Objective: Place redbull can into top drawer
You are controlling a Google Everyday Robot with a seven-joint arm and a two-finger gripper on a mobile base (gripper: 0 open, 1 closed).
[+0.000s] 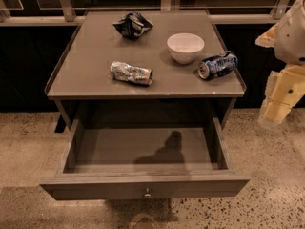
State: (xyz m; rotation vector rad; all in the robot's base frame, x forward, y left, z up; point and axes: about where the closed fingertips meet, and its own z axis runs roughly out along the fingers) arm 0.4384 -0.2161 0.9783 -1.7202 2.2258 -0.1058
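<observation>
Top drawer [95, 187]: nearest to me, pulled fully out below the counter [86, 66]; its grey front panel carries a small round knob [147, 192] at the middle.
Drawer inside: bare grey floor with a dark shadow across it.
Gripper [278, 106]: cream-coloured, hanging at the right edge of the room, beside the counter's right side and over the speckled floor, well apart from everything; the jaws are spread fully open.
Redbull can [131, 73]: dented and silver, lying on its side on the counter near the front edge, left of centre.
Blue can [218, 65]: on its side, front right.
White bowl [185, 47]: upright, just beside the blue can.
Foil bag [133, 25]: crumpled, dark, at the back.
</observation>
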